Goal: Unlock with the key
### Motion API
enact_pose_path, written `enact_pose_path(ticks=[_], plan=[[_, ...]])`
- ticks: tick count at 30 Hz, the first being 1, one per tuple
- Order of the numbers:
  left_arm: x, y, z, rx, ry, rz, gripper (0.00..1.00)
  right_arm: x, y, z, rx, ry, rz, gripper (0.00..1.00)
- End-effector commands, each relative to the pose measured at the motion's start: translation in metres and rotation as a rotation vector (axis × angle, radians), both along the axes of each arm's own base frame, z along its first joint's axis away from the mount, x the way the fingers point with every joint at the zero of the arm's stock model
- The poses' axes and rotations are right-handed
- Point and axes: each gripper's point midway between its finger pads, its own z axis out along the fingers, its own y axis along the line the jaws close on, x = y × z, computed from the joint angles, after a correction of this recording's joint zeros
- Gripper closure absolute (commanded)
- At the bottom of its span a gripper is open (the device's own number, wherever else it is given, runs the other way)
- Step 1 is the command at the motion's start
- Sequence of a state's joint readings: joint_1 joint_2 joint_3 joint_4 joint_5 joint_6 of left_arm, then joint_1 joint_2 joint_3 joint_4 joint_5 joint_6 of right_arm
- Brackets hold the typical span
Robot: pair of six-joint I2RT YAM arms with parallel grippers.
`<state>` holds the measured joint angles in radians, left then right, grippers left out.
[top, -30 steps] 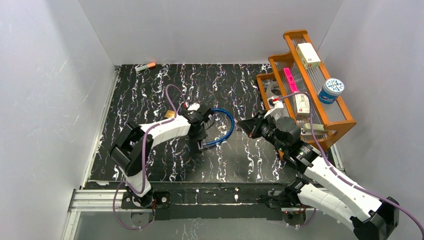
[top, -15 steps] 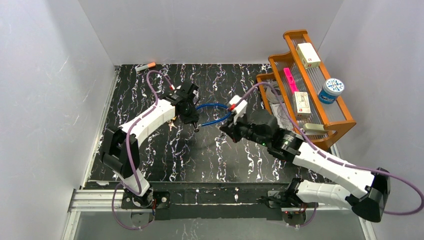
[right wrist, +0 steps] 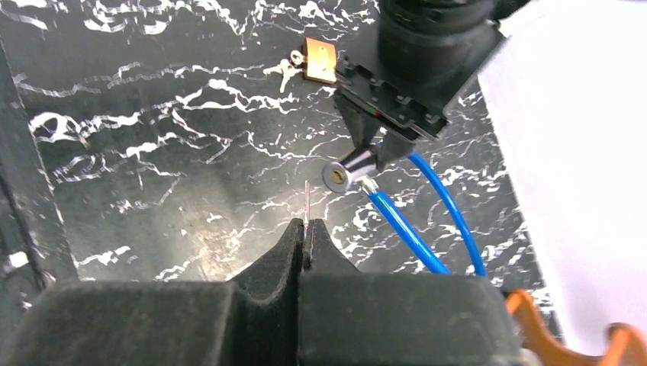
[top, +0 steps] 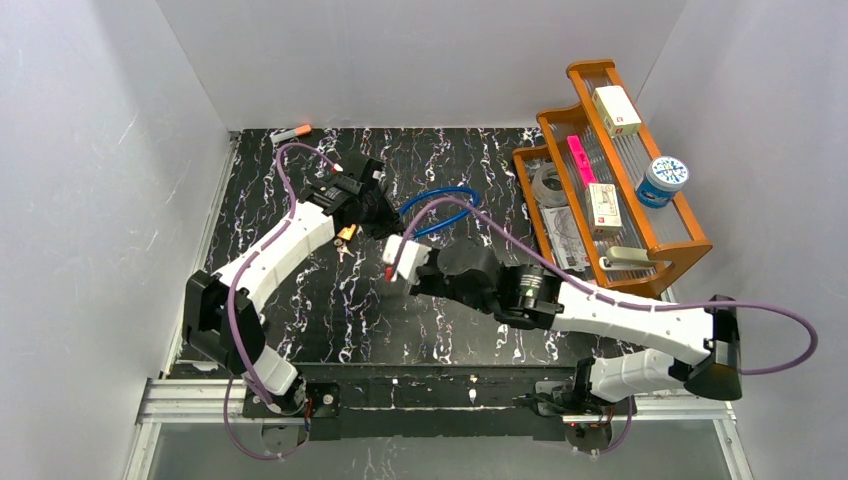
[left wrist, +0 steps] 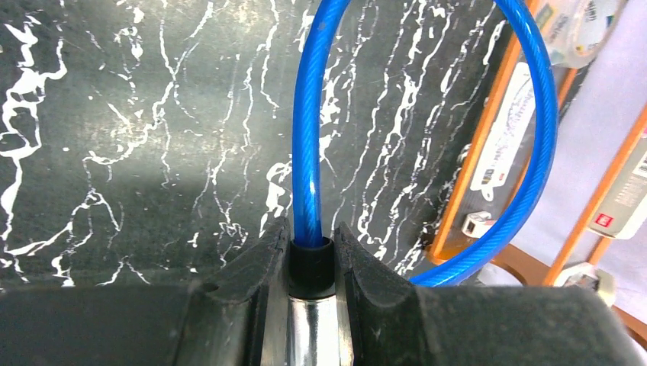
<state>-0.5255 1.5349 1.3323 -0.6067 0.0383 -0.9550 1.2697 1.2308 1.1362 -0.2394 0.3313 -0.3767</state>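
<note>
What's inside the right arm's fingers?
A thin key: only its blade pokes out from the shut fingers; the key's head is covered by them.

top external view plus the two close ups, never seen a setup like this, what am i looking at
Two white robot arms work over a black marbled table, seen from above in the overhead picture. The other two pictures come from a camera on each wrist. The left tool is closed on the silver end of a blue cable lock. The right tool pinches a thin metal key near the lock's keyhole. A small brass padlock lies on the table, and an orange wooden rack stands at the right.
</note>
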Motion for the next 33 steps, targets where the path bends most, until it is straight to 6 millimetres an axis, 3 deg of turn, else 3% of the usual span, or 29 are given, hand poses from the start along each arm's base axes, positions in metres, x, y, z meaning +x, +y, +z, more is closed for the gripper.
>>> enact_pose_path(ticks=[1,6,12,20,24,29,33], plan=[[0.005,-0.016,0.041,-0.124,-0.047,-0.001,1.00,0.004,-0.001,0.017,-0.176,-0.216,0.021,0.99],[-0.003,-0.007,0.034,-0.050,0.005,-0.012,1.00,0.013,0.002,0.030,-0.277,-0.308,0.031,0.99],[-0.003,0.003,0.039,-0.033,0.001,0.046,1.00,0.018,0.005,0.017,-0.337,-0.346,0.033,0.99],[-0.004,0.011,0.030,0.005,0.078,0.037,1.00,0.017,0.001,0.000,-0.361,-0.367,0.055,0.99],[-0.008,0.009,0.030,0.006,0.125,0.029,1.00,0.014,0.006,-0.002,-0.354,-0.359,0.087,0.99],[-0.020,0.021,0.029,0.098,0.254,0.070,1.00,0.016,0.012,-0.002,-0.356,-0.363,0.089,0.99],[-0.022,0.022,0.036,0.059,0.241,0.130,1.00,0.021,0.018,-0.009,-0.389,-0.362,0.078,0.99]])
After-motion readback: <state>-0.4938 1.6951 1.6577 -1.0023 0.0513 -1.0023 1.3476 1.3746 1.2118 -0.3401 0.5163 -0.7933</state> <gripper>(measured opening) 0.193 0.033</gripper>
